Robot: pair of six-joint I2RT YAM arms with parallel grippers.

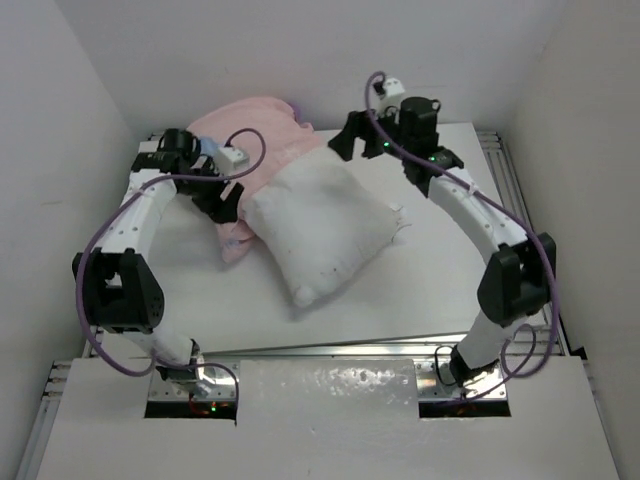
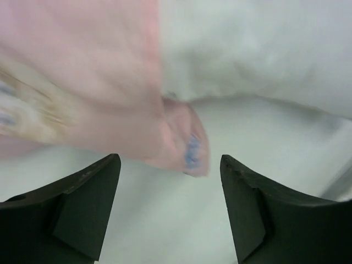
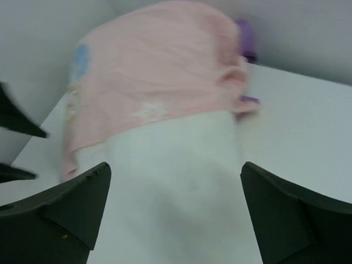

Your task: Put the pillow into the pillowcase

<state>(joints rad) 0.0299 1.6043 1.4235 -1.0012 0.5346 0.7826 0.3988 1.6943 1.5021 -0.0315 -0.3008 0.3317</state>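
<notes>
The white pillow (image 1: 325, 225) lies slantwise in the middle of the table, and its far end is inside the pillowcase (image 1: 262, 135). The pillowcase shows its pale pink side, bunched toward the back wall. My left gripper (image 1: 224, 204) stands open at the pillow's left side, by the case's near edge. In the left wrist view the left gripper (image 2: 169, 162) holds nothing; a pink corner of the pillowcase (image 2: 82, 82) hangs just beyond the fingertips, beside the pillow (image 2: 253, 49). My right gripper (image 1: 355, 143) is open near the back of the table. Over the pillow (image 3: 176, 187) and the pillowcase (image 3: 159, 71), the right gripper (image 3: 176, 168) is empty.
The white table (image 1: 430, 280) is boxed in by white walls at the back and on both sides. A metal rail (image 1: 330, 350) runs along its near edge by the arm bases. A purple bit of the case's outside (image 3: 246, 38) shows near the back wall.
</notes>
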